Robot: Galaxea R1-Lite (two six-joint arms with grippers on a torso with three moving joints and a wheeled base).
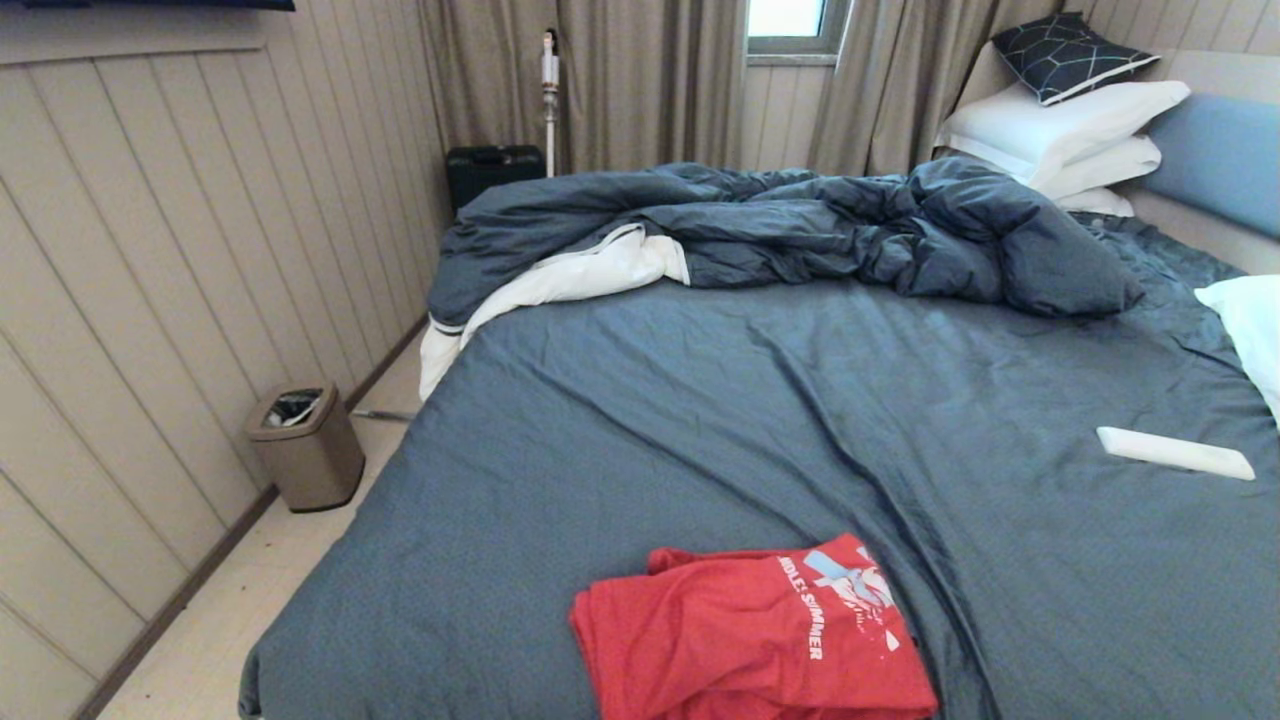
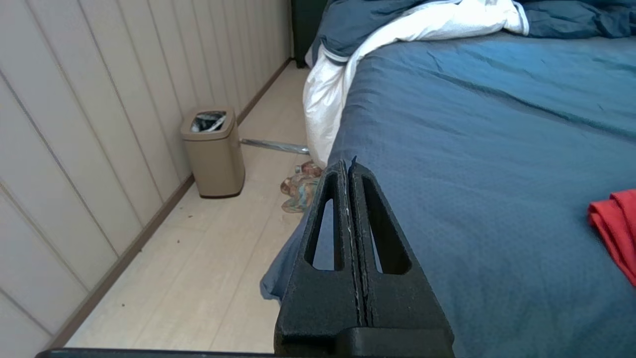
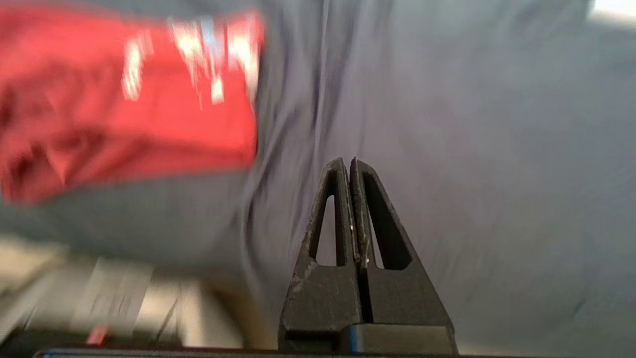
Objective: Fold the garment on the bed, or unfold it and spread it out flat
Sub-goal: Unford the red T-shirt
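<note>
one red T-shirt (image 1: 750, 640); one bed (image 1: 700, 420); one duvet (image 1: 800, 225); four pillows (image 1: 1060, 125); one bin (image 1: 305, 445); two grippers (image 2: 348, 166)

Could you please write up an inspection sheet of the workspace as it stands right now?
Surface: bed, blue-grey sheet, creased.
Job's things: red garment, loosely folded at the near edge, print up.
Clutter: rumpled duvet, stacked pillows, white flat object on the sheet.
Grippers: left gripper shut, beside the bed's corner; right gripper shut, over the sheet beside the garment; both empty.
Cables: nothing seen.
Surroundings: bin, black case, curtains.
</note>
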